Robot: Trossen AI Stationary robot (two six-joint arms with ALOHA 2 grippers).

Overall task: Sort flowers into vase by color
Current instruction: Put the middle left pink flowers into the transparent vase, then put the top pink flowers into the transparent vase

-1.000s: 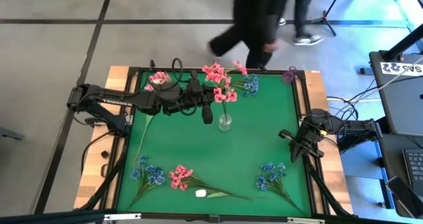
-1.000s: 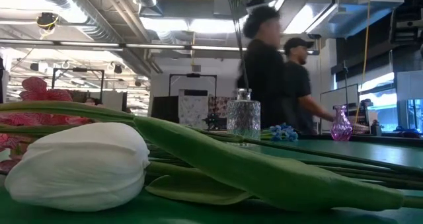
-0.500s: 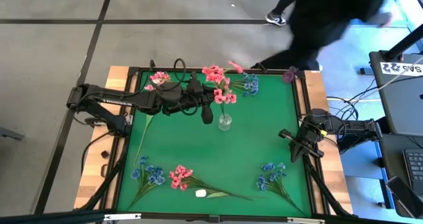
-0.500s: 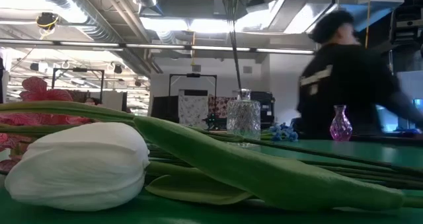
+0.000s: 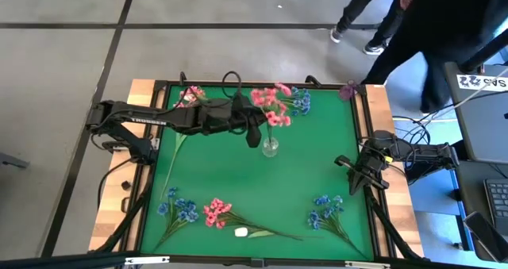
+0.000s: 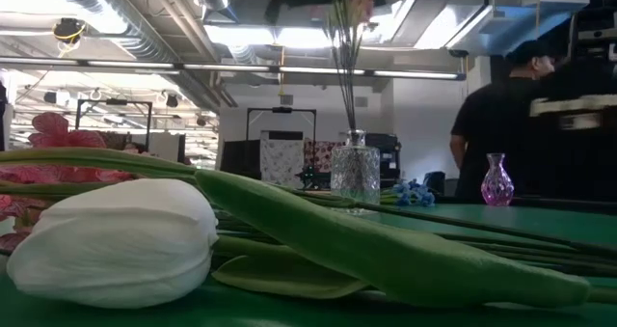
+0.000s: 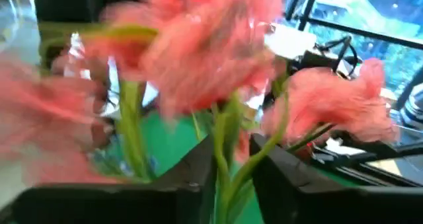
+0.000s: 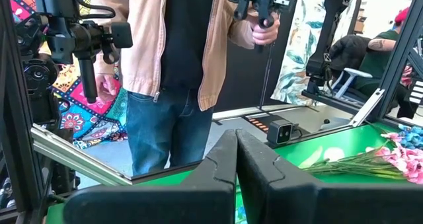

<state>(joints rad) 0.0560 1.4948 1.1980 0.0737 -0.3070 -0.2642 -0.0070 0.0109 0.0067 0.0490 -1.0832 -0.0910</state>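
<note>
My left gripper (image 5: 252,132) hangs over the clear glass vase (image 5: 271,147) in the middle of the table, opening around a pink sprig (image 5: 271,107). In the low view the sprig's stems (image 6: 345,76) run down into the vase's neck (image 6: 355,136). My right gripper (image 5: 355,178) waits shut at the table's right edge. On the cloth lie a pink sprig (image 5: 216,212), a white bud (image 5: 241,232) and two blue sprigs (image 5: 176,209) (image 5: 325,211) near the front. A blue sprig (image 5: 300,101) and a pink one (image 5: 190,94) lie at the far edge. My left gripper is letting go of the pink sprig's green stems (image 7: 228,178) between its two fingers (image 7: 198,181), a little below the blooms (image 7: 205,52). The sprig stands about upright, blooms above the fingers, its lower stem ends (image 6: 351,124) in the glass vase's neck.
A small purple vase (image 5: 348,89) stands at the far right corner, also in the low view as the purple vase (image 6: 496,180). People stand and walk beyond the far right of the table (image 5: 413,23). Bare green cloth (image 5: 238,178) lies between the vase and the front sprigs.
My left gripper has shifted a little toward the table's right and come down over the glass vase, carrying the pink sprig; its blooms have swung right and now show at the top of the low view. People have walked to the right behind the table.
</note>
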